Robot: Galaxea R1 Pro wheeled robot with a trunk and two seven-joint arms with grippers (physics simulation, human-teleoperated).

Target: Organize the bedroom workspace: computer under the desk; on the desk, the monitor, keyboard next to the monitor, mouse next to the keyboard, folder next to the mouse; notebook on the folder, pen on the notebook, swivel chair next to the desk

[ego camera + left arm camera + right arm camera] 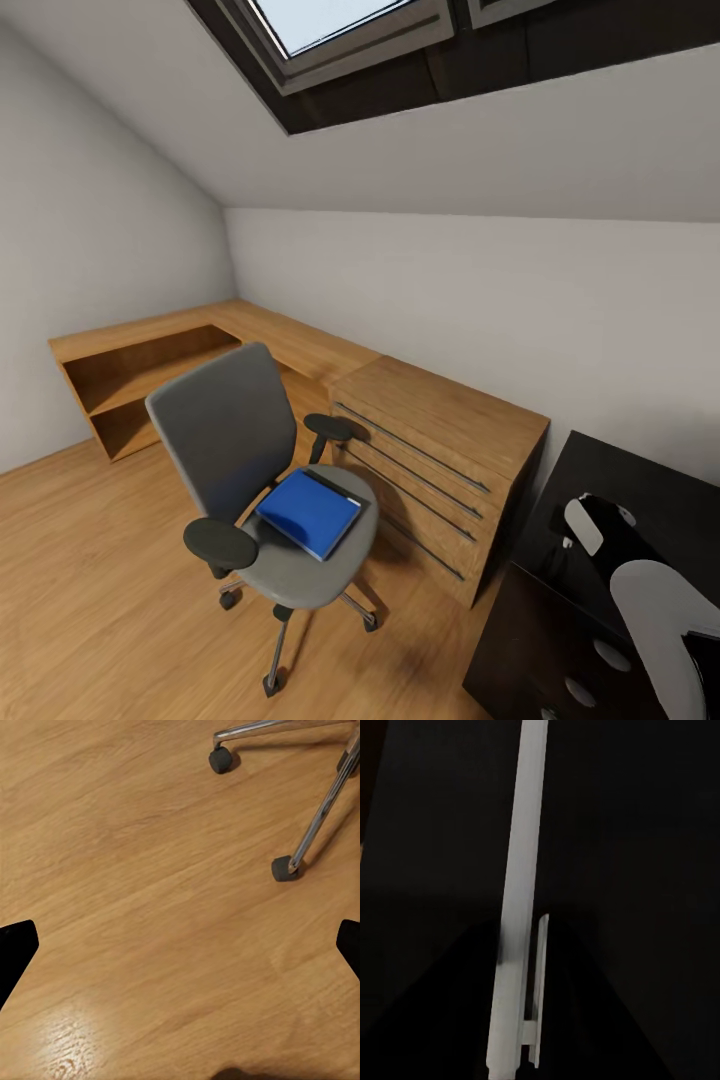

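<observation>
Blue folder (309, 512) lies flat on the seat of the swivel chair (240, 455), which stands on the wood floor (90, 590).

Head view: the chair stands just beside a light-wood drawer cabinet (440, 460); a low wooden shelf unit (140, 375) runs along the wall behind it, and the black tabletop (660, 480) sits at the lower right with the robot's white right arm (655, 600) over it. Left wrist view: two chrome chair legs on castors (285, 868) on the floor; the left end effector (180, 945) is spread wide, holding nothing. Right wrist view: a pale upright strip (521, 907) against black; I cannot tell the right end effector's state.
</observation>
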